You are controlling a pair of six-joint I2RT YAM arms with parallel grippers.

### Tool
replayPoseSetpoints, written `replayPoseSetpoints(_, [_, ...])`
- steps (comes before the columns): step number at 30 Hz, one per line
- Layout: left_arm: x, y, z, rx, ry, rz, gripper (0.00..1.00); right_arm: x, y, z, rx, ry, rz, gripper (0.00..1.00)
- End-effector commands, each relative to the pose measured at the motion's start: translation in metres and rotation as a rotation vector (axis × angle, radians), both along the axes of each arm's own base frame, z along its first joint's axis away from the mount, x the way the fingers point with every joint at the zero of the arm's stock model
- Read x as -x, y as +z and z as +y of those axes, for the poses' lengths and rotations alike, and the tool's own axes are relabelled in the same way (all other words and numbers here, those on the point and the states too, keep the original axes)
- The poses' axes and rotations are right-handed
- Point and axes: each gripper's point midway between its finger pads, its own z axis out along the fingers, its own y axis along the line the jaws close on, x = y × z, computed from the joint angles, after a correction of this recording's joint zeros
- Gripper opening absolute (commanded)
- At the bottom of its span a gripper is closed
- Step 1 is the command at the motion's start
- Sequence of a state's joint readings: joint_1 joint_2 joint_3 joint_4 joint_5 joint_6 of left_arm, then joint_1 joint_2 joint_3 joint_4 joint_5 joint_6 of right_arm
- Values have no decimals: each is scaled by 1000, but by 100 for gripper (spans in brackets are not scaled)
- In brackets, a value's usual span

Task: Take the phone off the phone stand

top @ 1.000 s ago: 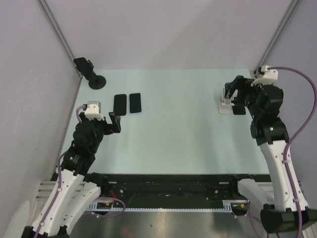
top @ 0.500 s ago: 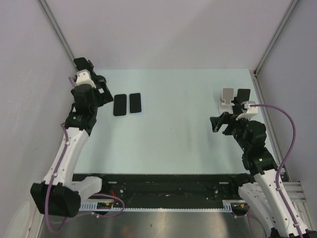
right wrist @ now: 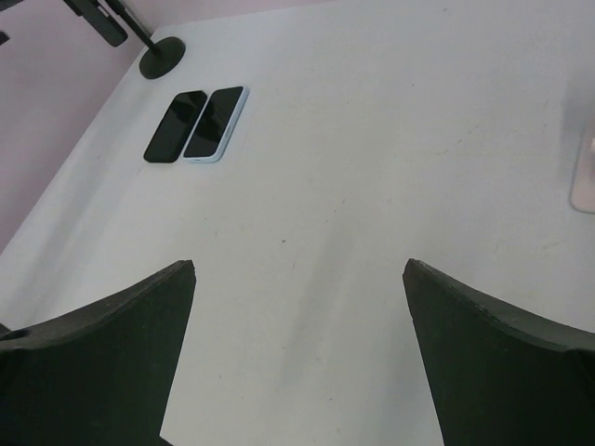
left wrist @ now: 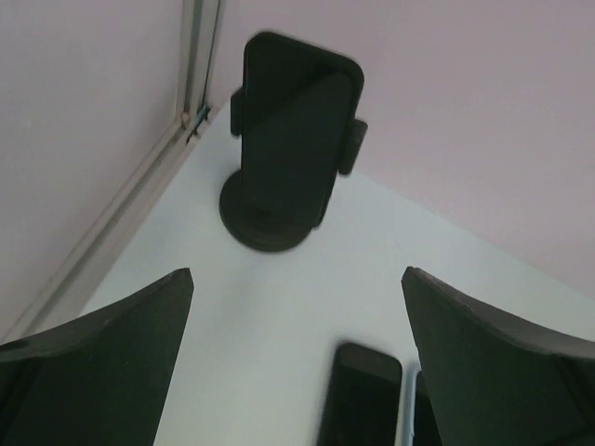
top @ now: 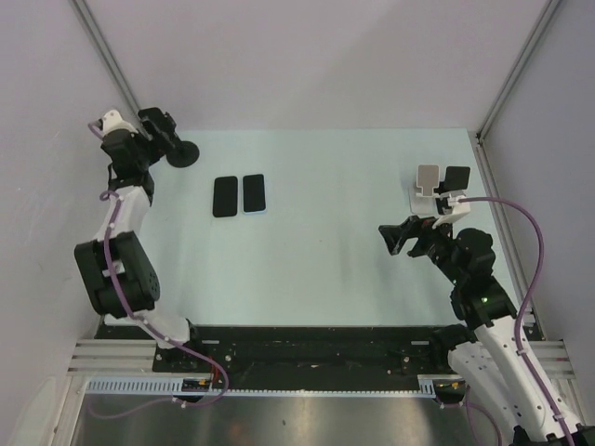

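Black against the lilac wall, clamped upright between the side arms of the phone stand [left wrist: 265, 240] in the far-left corner of the table [top: 325, 251]: the phone [left wrist: 296, 121], not yet touched. Squared up to it from just in front, fingers spread wide, apparently to pass either side: the left gripper [left wrist: 297, 274]. Held clear over mid-table, likewise splayed and empty: the right gripper [right wrist: 297, 265]. Lying flat nearby, out of the approach line: two loose phones [right wrist: 215, 123].

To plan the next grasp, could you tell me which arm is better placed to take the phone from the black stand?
Left. The left gripper is open and faces the phone held in the black stand in the far left corner; the right gripper is across the table.
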State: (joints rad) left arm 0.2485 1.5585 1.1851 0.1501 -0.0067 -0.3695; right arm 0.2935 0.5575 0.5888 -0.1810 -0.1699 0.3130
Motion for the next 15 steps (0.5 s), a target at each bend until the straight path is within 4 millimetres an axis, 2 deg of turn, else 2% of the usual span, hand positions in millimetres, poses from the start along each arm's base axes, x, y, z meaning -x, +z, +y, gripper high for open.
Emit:
replayPoseSetpoints(1, [-51, 54, 3, -187, -157, -172, 100, 1, 5, 14, -3, 75, -34, 100])
replayPoseSetpoints(2, [-58, 64, 5, -217, -167, -191, 100, 0, 4, 16, -1, 83, -30, 100])
replayPoseSetpoints(3, [-63, 63, 8, -234, -182, -190, 100, 1, 3, 19, 3, 100, -30, 100])
replayPoseSetpoints(4, [-72, 49, 12, -250, -196, -167, 100, 1, 0, 21, 6, 113, -20, 100])
replayPoseSetpoints(5, [-79, 58, 15, -262, -199, -186, 100, 0, -1, 23, 7, 121, -17, 100])
replayPoseSetpoints(6, [-84, 55, 18, -262, -205, -184, 100, 1, -2, 26, 7, 140, -13, 100])
replayPoseSetpoints(7, [-91, 41, 23, -250, -204, -163, 100, 0, -5, 27, 13, 151, -5, 100])
replayPoseSetpoints(8, [-97, 47, 28, -252, -199, -179, 100, 0, -5, 30, 13, 163, -8, 100])
replayPoseSetpoints(9, [-100, 44, 32, -252, -199, -177, 100, 1, -6, 33, 13, 186, -7, 100])
replayPoseSetpoints(10, [-107, 31, 35, -249, -201, -160, 100, 1, -6, 34, 17, 195, -10, 100])
replayPoseSetpoints(12, [-114, 35, 43, -263, -193, -171, 100, 2, -8, 38, 19, 218, -5, 100])
replayPoseSetpoints(13, [-119, 27, 45, -263, -195, -160, 100, 1, -7, 39, 20, 225, -9, 100])
replayPoseSetpoints(15, [-124, 32, 49, -270, -193, -175, 100, 3, -9, 42, 25, 249, -8, 100])
